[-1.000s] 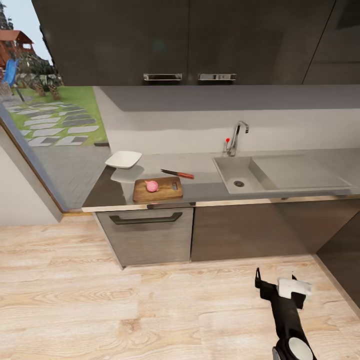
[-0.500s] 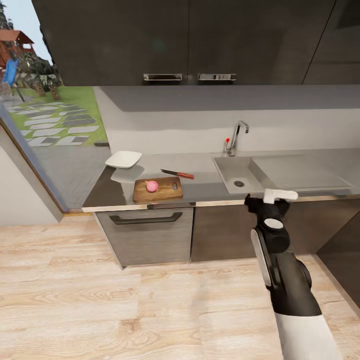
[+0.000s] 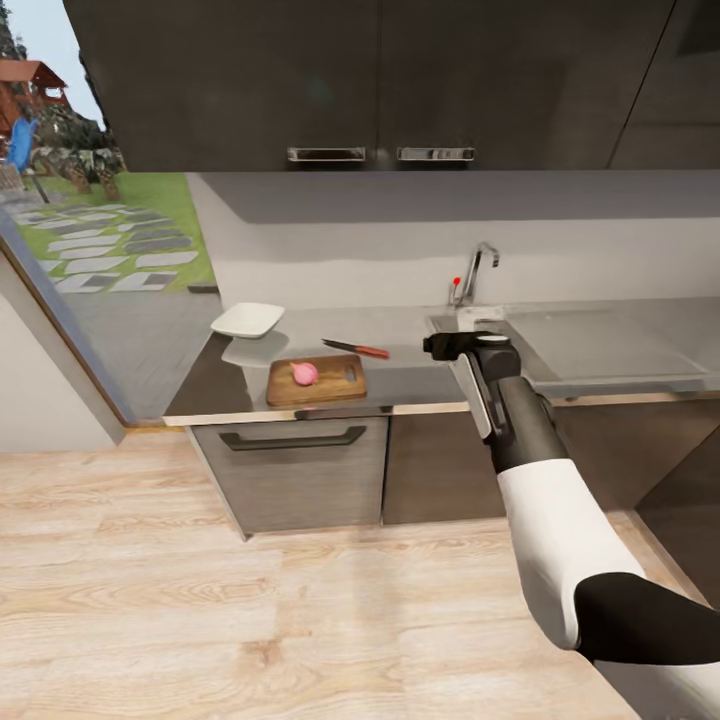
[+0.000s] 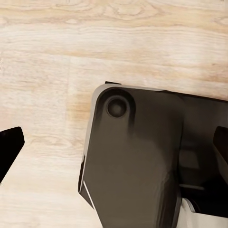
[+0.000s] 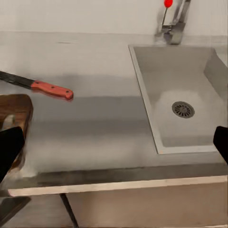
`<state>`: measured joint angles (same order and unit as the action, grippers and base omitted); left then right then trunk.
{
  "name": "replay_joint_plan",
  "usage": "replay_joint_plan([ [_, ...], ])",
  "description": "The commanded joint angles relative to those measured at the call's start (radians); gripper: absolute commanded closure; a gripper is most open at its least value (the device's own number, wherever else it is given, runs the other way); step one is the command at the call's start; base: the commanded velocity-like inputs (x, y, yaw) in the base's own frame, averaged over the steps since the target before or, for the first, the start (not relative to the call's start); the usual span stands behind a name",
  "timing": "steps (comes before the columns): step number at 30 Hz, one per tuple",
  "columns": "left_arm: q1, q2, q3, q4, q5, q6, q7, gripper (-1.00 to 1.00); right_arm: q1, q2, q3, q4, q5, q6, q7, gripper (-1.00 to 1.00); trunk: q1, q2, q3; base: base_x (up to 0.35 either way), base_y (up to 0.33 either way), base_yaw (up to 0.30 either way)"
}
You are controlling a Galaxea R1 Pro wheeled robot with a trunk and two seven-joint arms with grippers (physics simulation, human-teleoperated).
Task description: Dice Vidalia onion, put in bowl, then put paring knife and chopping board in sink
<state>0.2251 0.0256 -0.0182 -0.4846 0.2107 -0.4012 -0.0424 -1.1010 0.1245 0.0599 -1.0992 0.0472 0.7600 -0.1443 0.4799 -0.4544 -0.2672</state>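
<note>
**Right arm raised over the counter edge, onion on the board**

The right arm reaches forward in the head view, its gripper point(image 3: 447, 345) held above the front of the countertop point(image 3: 410, 380), just left of the sink point(image 3: 560, 350). In the right wrist view the two dark fingertips point(image 5: 9, 148) sit at opposite edges of the picture with the worktop between them — the jaws stand wide apart and hold nothing.

The onion point(image 3: 305, 373), a small pinkish ball, rests on the chopping board point(image 3: 316, 380), not in the sink. The board lies flat near the counter's front edge, above a drawer with a dark bar handle point(image 3: 291, 438), its handle slot toward the sink side. The knife point(image 3: 356, 348) lies on the countertop just behind the board, red handle pointing toward the sink, dark blade toward the bowl; in the right wrist view its handle point(image 5: 51, 90) lies clear of the board's corner point(image 5: 16, 114). The bowl point(image 3: 247, 319) sits at the counter's far left corner, behind the board and apart from it.

The sink basin is bare, its round drain point(image 5: 183, 109) showing, with the faucet point(image 3: 470, 275) and red knob point(image 3: 455, 281) at its back rim and the drainboard stretching to the right.

The left wrist view looks down at pale wooden floor point(image 4: 52, 57) and a dark grey part of the robot's body point(image 4: 135, 156). One dark fingertip point(image 4: 9, 147) shows at one edge and a second at the opposite edge — the left gripper's point(image 4: 114, 147) fingers are also spread, empty.
</note>
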Motion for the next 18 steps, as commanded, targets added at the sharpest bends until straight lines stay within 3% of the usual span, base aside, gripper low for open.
replay_joint_plan([
  [1, 0.0, 0.0, -0.002, -0.001, 0.01, -0.001, -0.005, -1.0, -0.002, -0.001, 0.002, 0.0, 0.004, 0.006, 0.031, -1.0, 0.001, -0.002, -0.002, 0.169, 0.123, 0.0],
  [6, 0.0, 0.007, -0.002, -0.002, 0.012, 0.0, -0.009, -1.0, -0.003, -0.005, 0.003, 0.003, -0.002, 0.007, 0.082, -1.0, 0.001, -0.002, -0.002, 0.206, 0.163, 0.0],
  [12, 0.0, 0.012, -0.002, 0.0, 0.013, 0.001, -0.011, -1.0, -0.003, -0.021, 0.004, 0.004, -0.004, 0.005, 0.09, -1.0, 0.001, -0.002, -0.002, 0.241, 0.175, 0.0],
  [18, 0.0, 0.013, -0.002, 0.0, 0.013, 0.001, -0.011, -1.0, -0.001, -0.024, 0.004, 0.009, -0.006, 0.003, 0.093, -1.0, 0.001, -0.002, -0.002, 0.259, 0.049, 0.0],
])
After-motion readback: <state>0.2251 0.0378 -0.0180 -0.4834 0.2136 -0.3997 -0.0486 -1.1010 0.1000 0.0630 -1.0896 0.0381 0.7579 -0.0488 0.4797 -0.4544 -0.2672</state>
